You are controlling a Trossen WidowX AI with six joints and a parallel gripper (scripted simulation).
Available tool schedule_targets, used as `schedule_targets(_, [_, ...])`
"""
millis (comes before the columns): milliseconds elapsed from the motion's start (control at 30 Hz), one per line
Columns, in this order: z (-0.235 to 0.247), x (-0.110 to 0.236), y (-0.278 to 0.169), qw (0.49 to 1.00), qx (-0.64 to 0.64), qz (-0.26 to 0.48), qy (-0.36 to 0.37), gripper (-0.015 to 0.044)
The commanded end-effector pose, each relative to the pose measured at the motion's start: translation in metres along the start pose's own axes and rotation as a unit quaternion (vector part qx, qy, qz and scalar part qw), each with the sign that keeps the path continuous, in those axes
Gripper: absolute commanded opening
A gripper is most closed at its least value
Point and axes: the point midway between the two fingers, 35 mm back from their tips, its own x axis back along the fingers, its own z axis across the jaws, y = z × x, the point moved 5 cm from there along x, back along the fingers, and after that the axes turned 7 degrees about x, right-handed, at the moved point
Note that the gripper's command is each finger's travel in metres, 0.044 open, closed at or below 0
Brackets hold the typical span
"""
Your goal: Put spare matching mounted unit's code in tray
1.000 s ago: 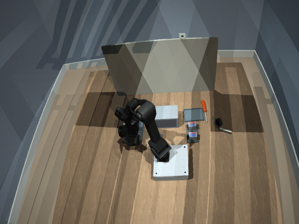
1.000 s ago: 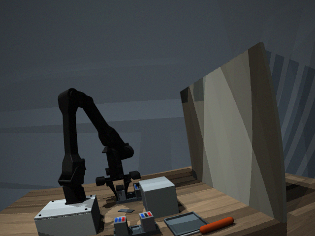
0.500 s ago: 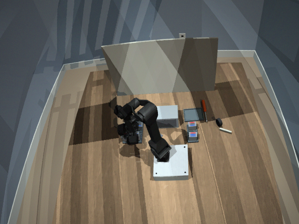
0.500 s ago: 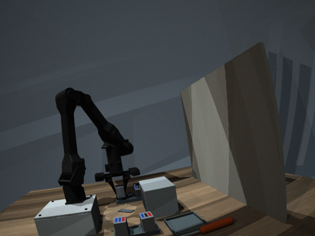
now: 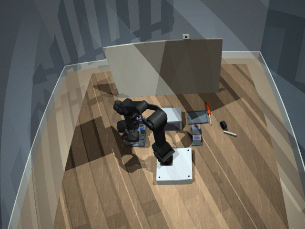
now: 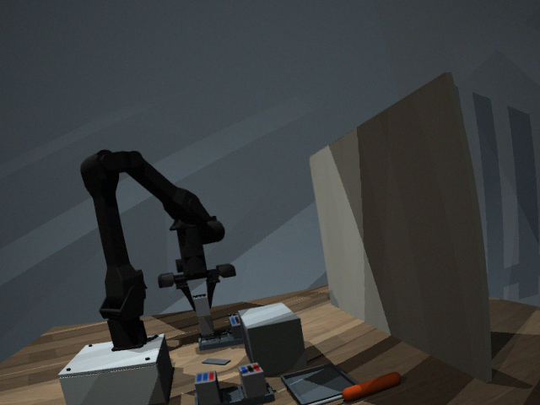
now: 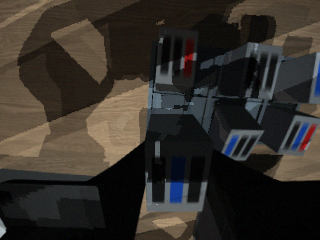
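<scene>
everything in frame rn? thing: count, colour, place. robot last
held spare: 1, grey, black-blue-black stripes, in the pincer above the far rack
far rack: 1, dark grey, below the pincer; more spares in it, count unclear
near rack: 1, dark grey, left of the tray, 2 spares with blue and red stripes
grey box: 1, centre, before the panel
tray: 1, dark grey, right of the box
screwdriver: 1, orange handle, beside the tray
puck: 1, black, right of the screwdriver
bar: 1, white, by the puck
flat plate: 1, dark, between the racks
panel: 1, beige, upright at the back
pedestal: 1, light grey, under the arm
arm: 1, black
pincer: 1, black, shut on the held spare
</scene>
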Motion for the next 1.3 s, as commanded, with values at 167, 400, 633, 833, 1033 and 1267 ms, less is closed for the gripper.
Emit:
schedule_targets(167, [-0.003, 0.037, 0.004, 1.0, 0.001, -0.001, -0.001, 0.0])
schedule_targets(400, [-0.001, 0.072, 0.005, 1.0, 0.002, 0.0, 0.0, 0.0])
schedule_targets(633, [-0.007, 0.077, 0.001, 1.0, 0.002, 0.0, -0.001, 0.0])
schedule_targets(833, [-0.03, 0.08, -0.015, 1.0, 0.002, 0.001, -0.003, 0.0])
schedule_targets(1033, [-0.052, 0.082, -0.036, 1.0, -0.006, 0.002, -0.004, 0.0])
schedule_targets(1267, [-0.075, 0.084, -0.063, 1.0, -0.018, 0.004, -0.006, 0.0])
